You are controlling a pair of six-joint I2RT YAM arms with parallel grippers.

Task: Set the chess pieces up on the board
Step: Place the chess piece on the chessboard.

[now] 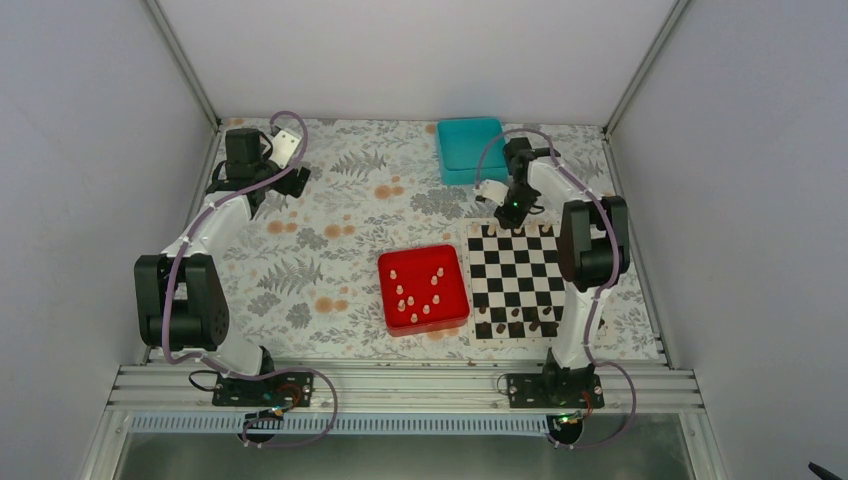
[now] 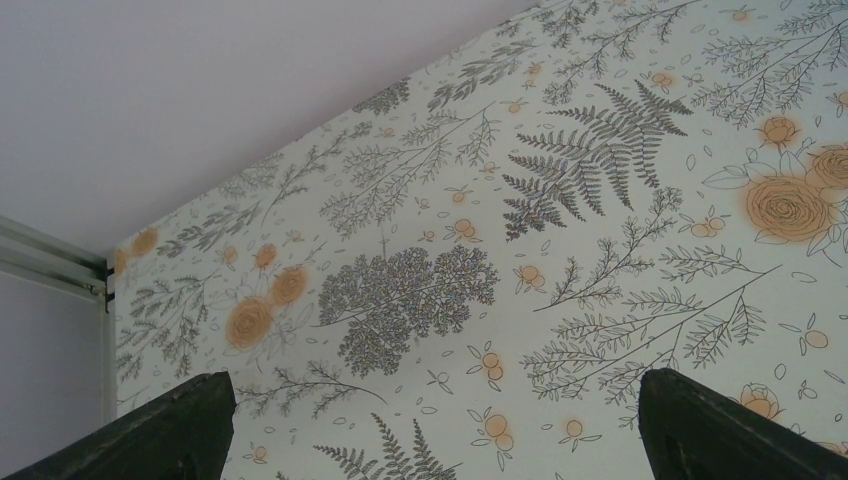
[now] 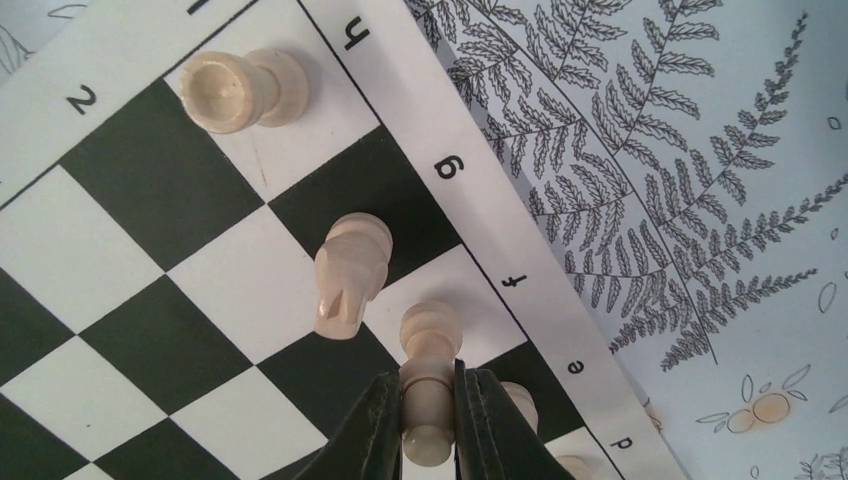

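The checkered board (image 1: 545, 285) lies right of centre; its far edge fills the right wrist view (image 3: 150, 300). My right gripper (image 1: 515, 212) (image 3: 431, 425) is shut on a cream bishop (image 3: 430, 375), holding it over the white f square at the board's edge. A cream rook (image 3: 240, 90) stands on h and a cream knight (image 3: 348, 275) on g. Another cream piece (image 3: 515, 405) peeks out behind my right finger. Several cream pieces (image 1: 415, 298) stand in the red tray (image 1: 455, 270). My left gripper (image 1: 295, 182) (image 2: 430, 440) is open and empty over the floral cloth, far left.
A teal tray (image 1: 470, 148) sits at the back, just behind my right gripper. Dark brown pieces (image 1: 515, 322) stand along the board's near rows. Enclosure walls surround the table. The right arm's elbow (image 1: 590, 240) hangs over the board's right side.
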